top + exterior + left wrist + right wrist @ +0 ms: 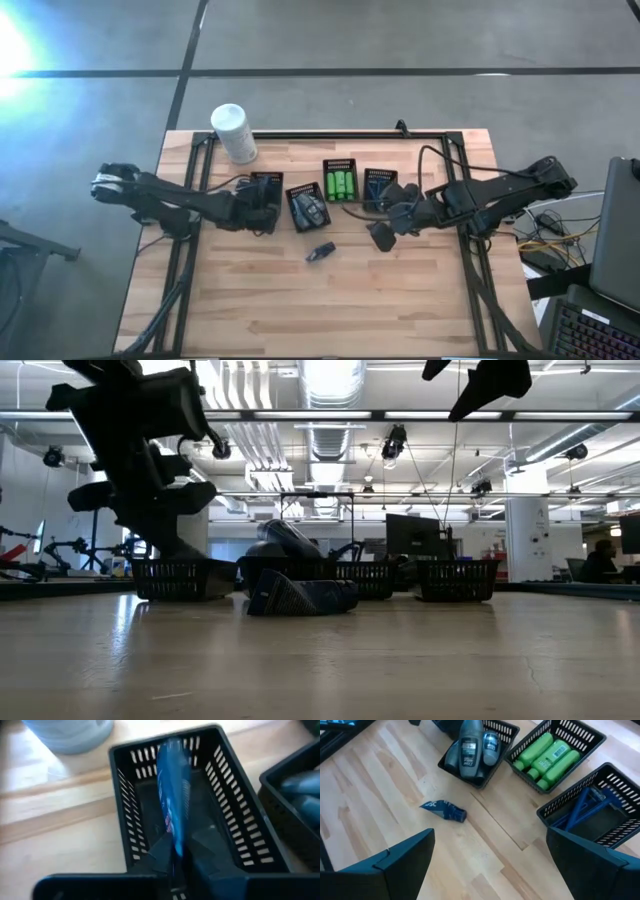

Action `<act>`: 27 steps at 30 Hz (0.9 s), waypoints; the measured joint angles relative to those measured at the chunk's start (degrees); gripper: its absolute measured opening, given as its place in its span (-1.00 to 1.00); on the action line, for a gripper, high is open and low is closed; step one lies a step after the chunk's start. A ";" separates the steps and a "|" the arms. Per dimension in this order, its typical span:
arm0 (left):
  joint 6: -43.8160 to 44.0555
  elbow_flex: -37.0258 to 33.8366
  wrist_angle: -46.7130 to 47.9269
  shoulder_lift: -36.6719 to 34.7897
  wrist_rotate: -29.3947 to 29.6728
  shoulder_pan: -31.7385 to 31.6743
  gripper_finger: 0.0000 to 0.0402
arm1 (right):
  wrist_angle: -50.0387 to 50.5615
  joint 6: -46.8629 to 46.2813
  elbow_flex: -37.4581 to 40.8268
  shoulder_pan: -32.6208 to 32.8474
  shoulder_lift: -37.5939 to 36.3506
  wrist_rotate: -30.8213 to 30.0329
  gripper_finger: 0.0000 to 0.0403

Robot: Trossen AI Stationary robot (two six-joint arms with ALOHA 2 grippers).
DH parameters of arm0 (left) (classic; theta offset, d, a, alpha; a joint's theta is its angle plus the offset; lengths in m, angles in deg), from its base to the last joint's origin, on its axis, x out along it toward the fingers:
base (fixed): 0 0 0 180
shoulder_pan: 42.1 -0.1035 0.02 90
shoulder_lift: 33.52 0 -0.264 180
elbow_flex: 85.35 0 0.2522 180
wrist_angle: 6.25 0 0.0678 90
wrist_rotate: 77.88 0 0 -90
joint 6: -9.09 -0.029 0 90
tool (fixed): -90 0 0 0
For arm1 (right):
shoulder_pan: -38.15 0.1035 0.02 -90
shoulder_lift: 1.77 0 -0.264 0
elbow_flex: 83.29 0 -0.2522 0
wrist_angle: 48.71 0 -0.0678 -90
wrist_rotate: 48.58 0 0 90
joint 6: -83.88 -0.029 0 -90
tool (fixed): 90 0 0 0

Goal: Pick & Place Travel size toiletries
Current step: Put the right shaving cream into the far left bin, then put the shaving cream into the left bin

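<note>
On wooden table point(250, 310), dark tube point(320, 252) lies.

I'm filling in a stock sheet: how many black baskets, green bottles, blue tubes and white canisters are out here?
black baskets: 4
green bottles: 3, all in one basket
blue tubes: 2, one loose on the table, one held in the left end effector
white canister: 1
Total: 10

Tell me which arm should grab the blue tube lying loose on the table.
Left, probably, once it has let go of its tube, though the right gripper is open, empty and nearest the loose tube. The left gripper is shut on another blue tube over the leftmost basket.
</note>
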 joint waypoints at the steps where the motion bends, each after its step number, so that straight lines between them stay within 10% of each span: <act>1: -0.55 -0.27 -0.71 -0.04 -0.82 -0.28 -0.79 | 0.01 -0.01 0.02 0.12 0.02 0.27 0.88; 11: -7.59 4.24 -1.67 -0.54 -4.37 0.71 -0.08 | 0.01 0.08 0.02 0.20 0.00 0.79 0.88; 20: -62.12 8.31 -32.71 -0.26 -14.80 19.26 -0.01 | 0.06 2.15 0.02 0.20 0.00 3.91 0.88; 27: -55.82 8.26 -36.62 9.77 -3.52 24.37 0.02 | 0.49 2.15 0.02 0.20 0.00 3.91 0.88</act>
